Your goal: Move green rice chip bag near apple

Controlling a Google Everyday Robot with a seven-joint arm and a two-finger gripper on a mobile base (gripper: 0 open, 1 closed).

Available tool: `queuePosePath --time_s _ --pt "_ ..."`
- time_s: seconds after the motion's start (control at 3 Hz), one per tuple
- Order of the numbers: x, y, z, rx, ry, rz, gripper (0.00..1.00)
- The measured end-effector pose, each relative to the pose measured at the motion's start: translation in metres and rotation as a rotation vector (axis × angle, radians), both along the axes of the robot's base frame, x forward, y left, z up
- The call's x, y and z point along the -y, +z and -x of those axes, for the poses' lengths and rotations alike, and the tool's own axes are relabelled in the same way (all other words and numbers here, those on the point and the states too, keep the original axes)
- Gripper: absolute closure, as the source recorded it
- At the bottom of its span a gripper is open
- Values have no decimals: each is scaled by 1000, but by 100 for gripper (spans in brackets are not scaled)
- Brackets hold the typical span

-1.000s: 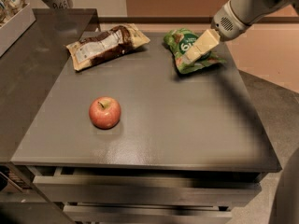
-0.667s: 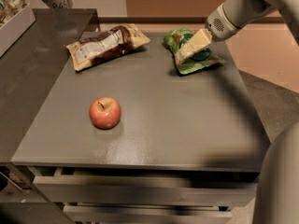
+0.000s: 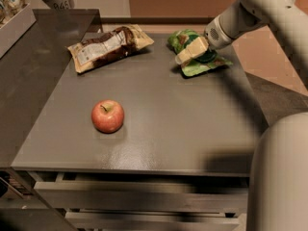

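The green rice chip bag [image 3: 204, 61] lies at the far right of the grey table top [image 3: 168, 124]. My gripper [image 3: 190, 52] comes in from the upper right and rests on the bag's left half, covering its middle. The apple [image 3: 108, 116] is red with a yellowish patch at its stem. It stands alone at the front left of the table, well away from the bag and the gripper.
A brown and cream snack bag [image 3: 108, 46] lies at the far left of the table. A darker counter [image 3: 29, 76] adjoins on the left, with a tray [image 3: 14, 25] at its back. My arm's large pale body [image 3: 281, 177] fills the lower right corner.
My gripper has slid a little to the left across the green bag, and the arm has come lower down. The bag, the apple and the brown bag have stayed put.
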State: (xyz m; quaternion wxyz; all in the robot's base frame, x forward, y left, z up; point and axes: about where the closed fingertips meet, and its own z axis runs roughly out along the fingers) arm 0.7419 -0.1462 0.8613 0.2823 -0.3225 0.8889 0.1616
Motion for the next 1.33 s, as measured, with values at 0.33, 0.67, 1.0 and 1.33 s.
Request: queuePosePath --time_s 0.33,0.67,1.0,1.33 --pt "2 -11 -11 6 -28 31 17" --pt "11 -14 -13 21 -48 67 41" --pt "16 -8 -9 42 -47 101 64" --pt "20 8 5 75 -26 128 88"
